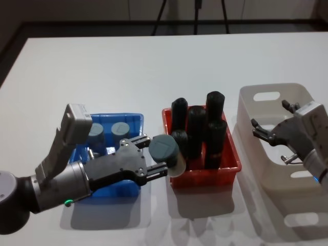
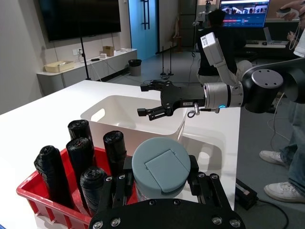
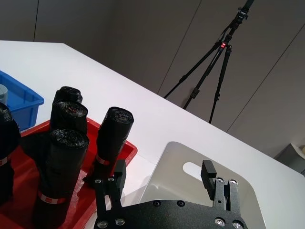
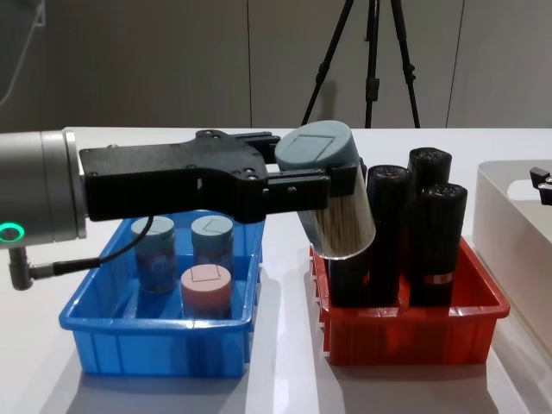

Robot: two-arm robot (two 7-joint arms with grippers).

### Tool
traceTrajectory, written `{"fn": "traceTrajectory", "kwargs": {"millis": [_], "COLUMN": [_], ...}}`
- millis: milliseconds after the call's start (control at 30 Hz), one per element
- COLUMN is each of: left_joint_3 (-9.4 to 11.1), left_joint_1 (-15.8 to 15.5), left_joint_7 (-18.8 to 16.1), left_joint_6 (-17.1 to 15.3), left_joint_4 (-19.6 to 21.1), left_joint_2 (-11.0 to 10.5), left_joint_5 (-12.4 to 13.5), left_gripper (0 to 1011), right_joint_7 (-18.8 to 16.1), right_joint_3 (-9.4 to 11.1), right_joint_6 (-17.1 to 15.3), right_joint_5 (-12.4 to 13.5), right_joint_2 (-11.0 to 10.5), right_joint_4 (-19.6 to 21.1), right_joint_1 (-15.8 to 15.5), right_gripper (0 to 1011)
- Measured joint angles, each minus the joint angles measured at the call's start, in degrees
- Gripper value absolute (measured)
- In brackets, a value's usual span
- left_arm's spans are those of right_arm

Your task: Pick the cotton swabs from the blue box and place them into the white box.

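Note:
My left gripper (image 1: 154,154) is shut on a cotton swab tub (image 1: 165,149) with a grey-blue lid. It holds the tub tilted in the air between the blue box (image 1: 134,120) and the red bin. From the chest, the tub (image 4: 332,198) hangs in front of the black cylinders, and three more tubs (image 4: 207,289) stand in the blue box (image 4: 155,345), one with a pink lid. The lid (image 2: 161,167) faces the left wrist camera. My right gripper (image 1: 270,117) is open, hovering over the white box (image 1: 271,92) at the right.
A red bin (image 1: 205,175) packed with several tall black cylinders (image 1: 197,128) stands between the blue and white boxes. A tripod (image 4: 371,60) stands behind the table's far edge. Open white tabletop lies behind the boxes.

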State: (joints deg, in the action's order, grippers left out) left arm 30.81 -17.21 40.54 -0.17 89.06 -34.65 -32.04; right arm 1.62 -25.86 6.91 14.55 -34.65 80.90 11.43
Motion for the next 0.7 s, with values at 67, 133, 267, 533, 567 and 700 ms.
{"fn": "traceTrajectory", "kwargs": {"millis": [67, 133, 267, 533, 567, 700], "left_joint_3": [0.0, 0.0, 0.0, 0.0, 0.0, 0.0], "left_joint_1": [0.0, 0.0, 0.0, 0.0, 0.0, 0.0], "left_joint_7": [0.02, 0.04, 0.05, 0.04, 0.04, 0.04], "left_joint_6": [0.0, 0.0, -0.01, -0.01, 0.0, -0.01], "left_joint_4": [0.0, 0.0, 0.0, 0.0, 0.0, 0.0], "left_joint_2": [0.0, 0.0, 0.0, 0.0, 0.0, 0.0], "left_joint_5": [0.01, 0.01, 0.01, 0.01, 0.01, 0.01], "left_gripper": [652, 652, 652, 652, 652, 652], "right_joint_7": [0.0, 0.0, -1.11, -4.81, -5.19, -6.86], "right_joint_3": [0.0, 0.0, 0.29, 1.92, 2.06, 2.57], "right_joint_6": [0.0, 0.0, 0.27, 1.18, 1.32, 1.82], "right_joint_5": [0.0, 0.0, 0.16, 1.37, 1.48, 2.05], "right_joint_2": [0.0, 0.0, -0.14, -1.44, -1.59, -2.21], "right_joint_4": [0.0, 0.0, 0.22, 1.81, 1.99, 2.84], "right_joint_1": [0.0, 0.0, -0.26, -2.5, -2.71, -3.58], "right_gripper": [1001, 1001, 1001, 1001, 1001, 1001]}}
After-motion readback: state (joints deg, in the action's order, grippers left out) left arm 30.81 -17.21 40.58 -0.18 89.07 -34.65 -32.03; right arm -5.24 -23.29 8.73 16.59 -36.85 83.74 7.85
